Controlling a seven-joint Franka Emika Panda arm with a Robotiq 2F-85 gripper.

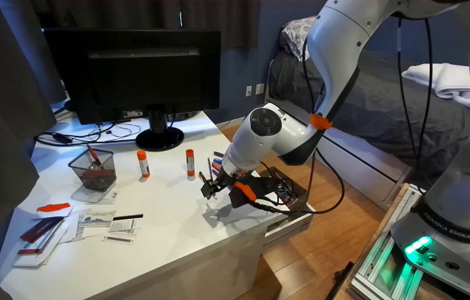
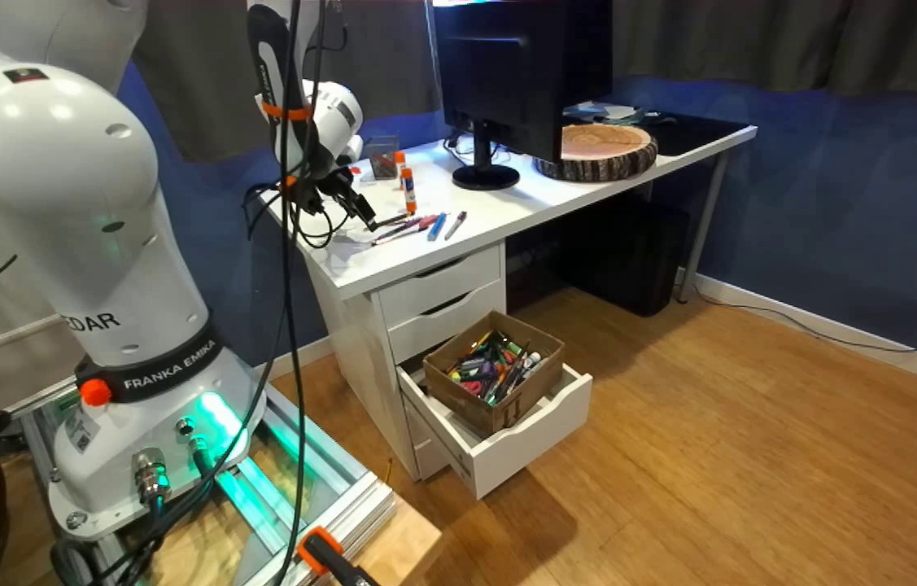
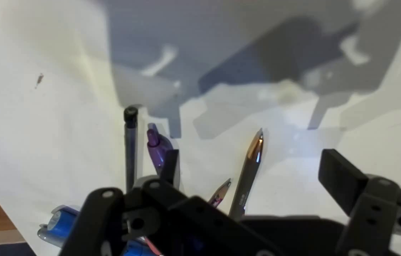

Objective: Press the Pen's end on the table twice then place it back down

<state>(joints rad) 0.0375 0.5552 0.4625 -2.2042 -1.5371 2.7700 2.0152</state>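
Observation:
The white table point(image 1: 168, 225) also shows in an exterior view point(image 2: 344, 264) and in the wrist view point(image 3: 72, 149). Several pens lie on it, and I cannot tell which is the task's pen. In the wrist view, a dark pen with a copper-coloured tip point(image 3: 248, 174) lies flat between my fingers, its rear end hidden by the gripper. My gripper point(image 3: 248, 161) is open and empty, its fingers apart on both sides of that pen. In both exterior views, the gripper point(image 1: 222, 195) point(image 2: 342, 207) hovers low over the table near its edge.
Near the fingers lie a purple pen point(image 3: 157, 147), a dark clear-barrelled pen point(image 3: 130, 149), a small patterned pen tip point(image 3: 220, 193) and a blue marker point(image 3: 61, 224). Glue sticks point(image 1: 143, 163) point(image 1: 190, 162), a mesh holder point(image 1: 95, 171) and a monitor point(image 1: 143, 75) stand beyond. A drawer point(image 2: 531, 448) is open below.

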